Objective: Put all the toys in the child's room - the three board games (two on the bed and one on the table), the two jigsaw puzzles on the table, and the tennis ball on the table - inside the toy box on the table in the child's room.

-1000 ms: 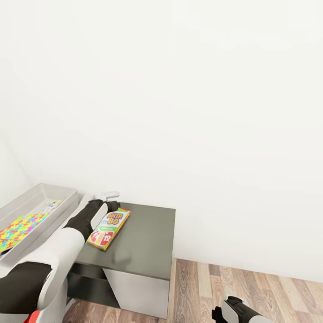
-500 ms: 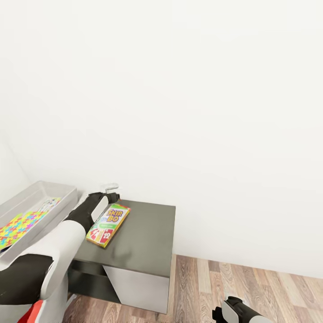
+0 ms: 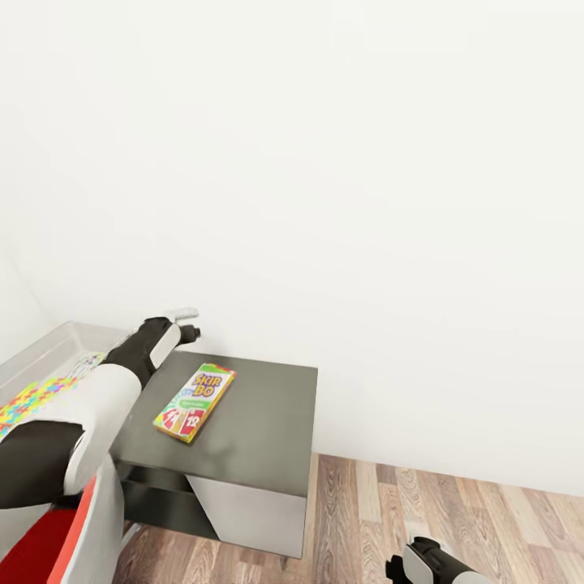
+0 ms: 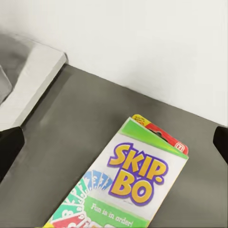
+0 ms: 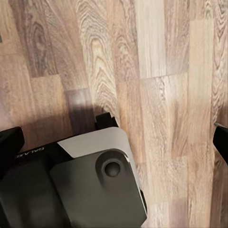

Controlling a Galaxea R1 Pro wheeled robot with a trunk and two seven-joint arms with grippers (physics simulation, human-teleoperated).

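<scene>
Right gripper (image 5: 114, 137): wrist cam pointed down at wood-plank floor (image 5: 156, 57) and a grey-and-black part of the robot base (image 5: 90, 190). Two dark fingertips sat at opposite frame edges, wide apart, nothing between them. Head cam caught just the right arm's white-and-black end (image 3: 434, 564) low over the floor (image 3: 454, 527), jaws not readable there.

Yellow-green flat rectangular board game box with red corner and "SKIP-BO" lettering (image 3: 195, 402) lay flat on the lower dark grey side unit of the table (image 3: 259, 422), toward its left half. Long axis ran diagonal: title end pointed away toward the white wall (image 3: 365, 203), red end toward the robot and slightly left. Left wrist cam gave the close-up head cam couldn't: box (image 4: 128, 185) with its lettering legible, dark unit top (image 4: 61, 137) around it, pale grey desk edge (image 4: 33, 80) beside it.

Left gripper (image 3: 188, 323) hovered above the unit's far-left corner, beyond the box, not touching it. In the wrist cam its dark fingertips sat at both frame edges: spread, empty.

At far left, shallow light grey toy box tray (image 3: 49, 349) held a multicoloured jigsaw puzzle sheet (image 3: 28, 397), partly hidden by the left arm.
</scene>
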